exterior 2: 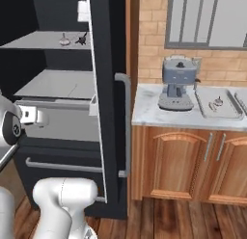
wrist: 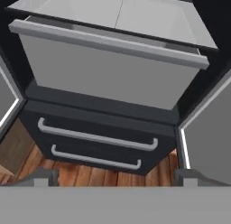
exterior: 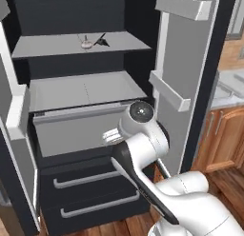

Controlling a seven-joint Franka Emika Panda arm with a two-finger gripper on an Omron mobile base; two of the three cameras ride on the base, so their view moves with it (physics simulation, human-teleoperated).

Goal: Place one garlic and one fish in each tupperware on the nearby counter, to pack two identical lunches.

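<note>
The gripper [wrist: 115,180] has its fingers wide apart, holding nothing. A garlic [exterior: 86,43] and fish [exterior: 101,40] sit on the fridge shelf [exterior: 52,44] high above the fingers. Next, I think, it must reach up there.

Flat, even rendered light; soft, low-resolution pictures.
The fridge [exterior: 86,87] interior was dark around pale shelves, with faint shadows only. No glare showed on the counter [exterior 2: 183,118]. Edges were slightly blurred throughout, without visible lens distortion.

Garlic [exterior: 86,43] beside fish [exterior: 101,40] on fridge shelf [exterior: 57,45], tupperware [exterior 2: 218,103] on counter [exterior 2: 149,112]
</note>
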